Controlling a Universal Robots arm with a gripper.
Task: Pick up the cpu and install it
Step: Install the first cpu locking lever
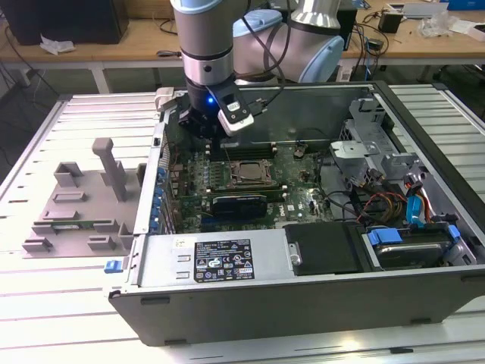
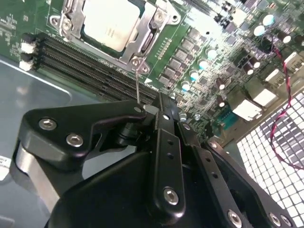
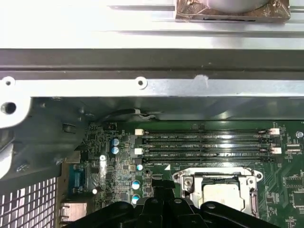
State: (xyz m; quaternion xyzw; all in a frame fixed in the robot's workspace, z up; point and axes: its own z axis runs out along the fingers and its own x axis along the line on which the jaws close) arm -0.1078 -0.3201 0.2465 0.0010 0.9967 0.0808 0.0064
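cpu [image 2: 110, 23]: silver-grey square chip, lying flat inside the socket frame [image 2: 151, 39] on the motherboard [image 1: 297, 191]; also seen in the first wrist view [image 3: 219, 195] and the exterior view [image 1: 247, 173].
socket frame: metal edges sit around the chip on all visible sides.
thin metal rod [image 2: 137, 83]: runs from the frame's corner screw to the gripper tips; can't tell if it touches them.
gripper [image 2: 160, 103]: black linkage, hanging over the board just beside the socket, between the socket and the case's back wall.
jaws: drawn together at the tips, no gap seen, nothing between them; not touching the cpu.
gripper in exterior view [image 1: 212, 135]: low inside the open computer case [image 1: 303, 303], toward the exterior view's left of the socket.
memory slots [image 3: 204, 145]: long black rows, beside the socket frame, under the gripper's tips in the second wrist view.
expansion card [image 1: 239, 205]: black, standing in the board on the near side of the socket.
grey fixture [image 1: 83, 205]: on the table [image 1: 45, 318], outside the case at the exterior view's left.
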